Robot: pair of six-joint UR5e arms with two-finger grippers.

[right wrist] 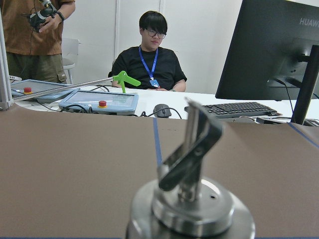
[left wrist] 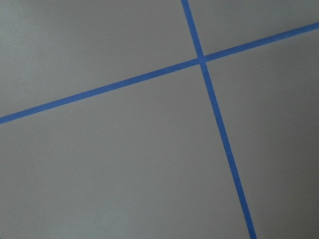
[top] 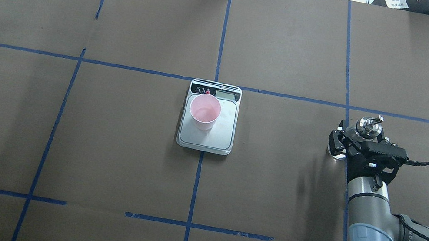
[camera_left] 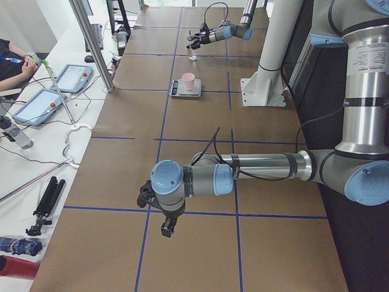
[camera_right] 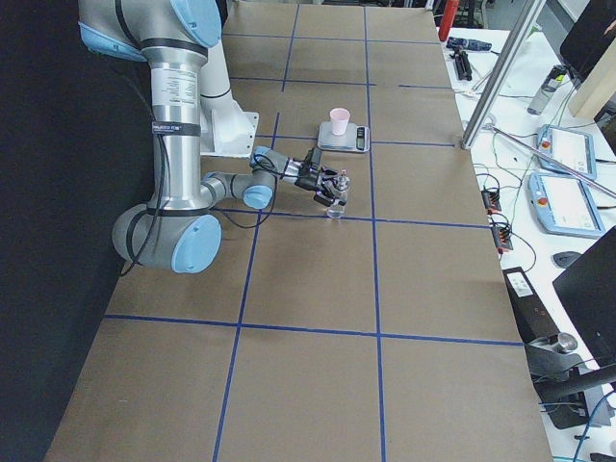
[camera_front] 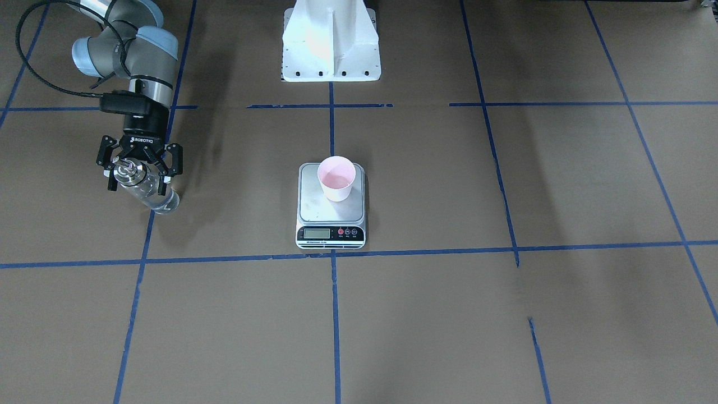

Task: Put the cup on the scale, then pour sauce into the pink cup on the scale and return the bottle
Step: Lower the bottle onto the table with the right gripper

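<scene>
The pale pink cup stands upright on the silver scale, at the table's middle; both also show in the overhead view, cup on scale. The clear glass bottle with metal cap and spout stands on the table at my right side. My right gripper reaches in level around the bottle below its cap, fingers spread wider than the glass, so it looks open. The cap fills the bottom of the right wrist view. My left gripper shows only in the left side view; it is open.
The white robot pedestal stands behind the scale. Blue tape lines cross the brown table cover. Across the table an operators' desk holds tablets and a monitor; a seated person is there.
</scene>
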